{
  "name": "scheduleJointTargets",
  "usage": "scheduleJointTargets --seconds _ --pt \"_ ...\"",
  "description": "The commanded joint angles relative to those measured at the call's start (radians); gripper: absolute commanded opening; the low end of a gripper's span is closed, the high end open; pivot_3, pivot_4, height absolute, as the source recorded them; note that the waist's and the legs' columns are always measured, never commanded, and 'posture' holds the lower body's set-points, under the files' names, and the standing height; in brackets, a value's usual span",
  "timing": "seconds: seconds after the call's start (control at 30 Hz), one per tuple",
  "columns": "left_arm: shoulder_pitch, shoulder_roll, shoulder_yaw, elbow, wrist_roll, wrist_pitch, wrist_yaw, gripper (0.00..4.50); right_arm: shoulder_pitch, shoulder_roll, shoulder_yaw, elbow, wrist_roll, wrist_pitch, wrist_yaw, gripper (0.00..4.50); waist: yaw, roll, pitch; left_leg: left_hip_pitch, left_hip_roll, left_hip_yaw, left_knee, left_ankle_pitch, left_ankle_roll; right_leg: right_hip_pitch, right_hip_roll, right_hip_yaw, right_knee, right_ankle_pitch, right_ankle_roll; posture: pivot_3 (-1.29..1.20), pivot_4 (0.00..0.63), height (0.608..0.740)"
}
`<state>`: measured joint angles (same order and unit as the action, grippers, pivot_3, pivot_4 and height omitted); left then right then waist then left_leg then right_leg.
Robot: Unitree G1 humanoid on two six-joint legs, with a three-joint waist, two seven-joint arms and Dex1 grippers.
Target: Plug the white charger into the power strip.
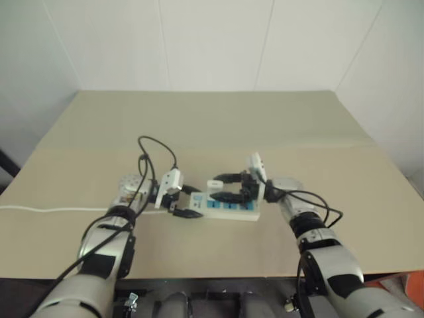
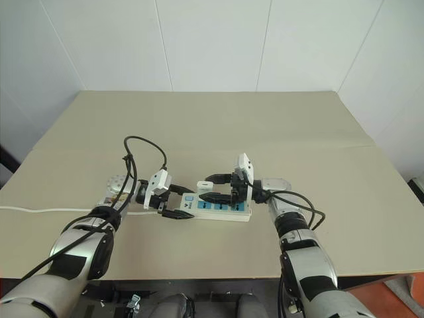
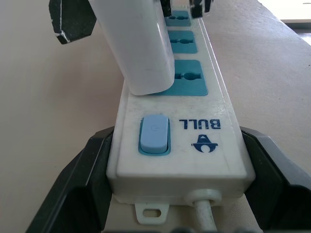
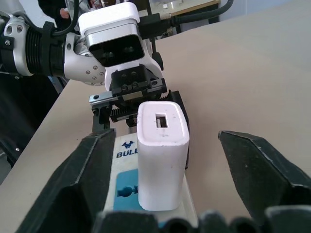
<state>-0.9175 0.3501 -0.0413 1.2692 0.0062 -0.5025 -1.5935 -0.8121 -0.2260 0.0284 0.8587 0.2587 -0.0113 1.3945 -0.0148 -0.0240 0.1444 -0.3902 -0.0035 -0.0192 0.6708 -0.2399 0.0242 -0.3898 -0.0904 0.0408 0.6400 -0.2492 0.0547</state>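
1. White charger [image 4: 163, 155]: small plain boxy adapter with rounded edges and a rectangular slot in its end face, standing on the power strip [image 3: 180, 145] over the blue socket next to the switch, leaning slightly.
2. Power strip: long flat white bar, blue sockets in a row, pale blue rocker switch [image 3: 154, 134] and a dark "BULL" mark at one end; lying flat near the middle of the beige surface [image 1: 218, 119].
3. Left tool [image 3: 180, 194]: clenched on the switch end of the power strip, one black finger against each long side.
4. Right tool [image 4: 194, 165]: released, fingers spread either side of the white charger with clear gaps, touching neither face.
5. Prongs hidden beneath the charger body; depth of seating hard to tell.
6. Thin white cord [image 1: 53, 211] cut off at the picture edge.
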Motion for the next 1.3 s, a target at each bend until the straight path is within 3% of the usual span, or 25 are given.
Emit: scheduleJointTargets --seconds 0.03,0.17,0.2,0.77,1.3 --pt "0.025 -0.002 -0.026 0.011 0.033 -0.006 -0.006 3.28 -0.026 -0.005 -0.018 -0.025 0.026 0.022 0.018 2.61 0.000 0.000 0.000 0.000 0.000 0.000 0.000 0.000 0.000 0.000 0.000 0.000 0.000 0.000 0.000 0.00 0.150 0.740" --pt "0.025 -0.002 -0.028 0.011 0.036 -0.004 -0.006 3.28 -0.020 -0.010 -0.016 -0.029 0.019 0.024 0.026 1.15 0.000 0.000 0.000 0.000 0.000 0.000 0.000 0.000 0.000 0.000 0.000 0.000 0.000 0.000 0.000 0.00 0.150 0.740" --pt "0.025 -0.003 -0.030 0.011 0.038 -0.003 -0.003 3.28 -0.018 -0.010 -0.016 -0.031 0.019 0.024 0.027 1.08 0.000 0.000 0.000 0.000 0.000 0.000 0.000 0.000 0.000 0.000 0.000 0.000 0.000 0.000 0.000 0.00 0.150 0.740" --pt "0.012 -0.004 -0.055 0.008 0.060 0.057 0.022 3.28 0.055 0.008 -0.001 -0.055 0.001 -0.209 0.044 1.08 0.001 0.000 0.000 0.000 0.000 0.000 0.000 0.000 0.000 0.000 0.000 0.000 0.000 0.000 0.000 0.00 0.150 0.740" --pt "0.018 -0.003 -0.057 0.006 0.057 0.048 0.021 3.28 0.075 0.007 0.062 0.003 -0.085 -0.294 -0.003 1.08 0.000 0.000 0.000 0.002 0.000 0.000 0.000 0.000 0.000 0.001 0.000 0.000 0.000 0.000 0.000 0.00 0.150 0.740"
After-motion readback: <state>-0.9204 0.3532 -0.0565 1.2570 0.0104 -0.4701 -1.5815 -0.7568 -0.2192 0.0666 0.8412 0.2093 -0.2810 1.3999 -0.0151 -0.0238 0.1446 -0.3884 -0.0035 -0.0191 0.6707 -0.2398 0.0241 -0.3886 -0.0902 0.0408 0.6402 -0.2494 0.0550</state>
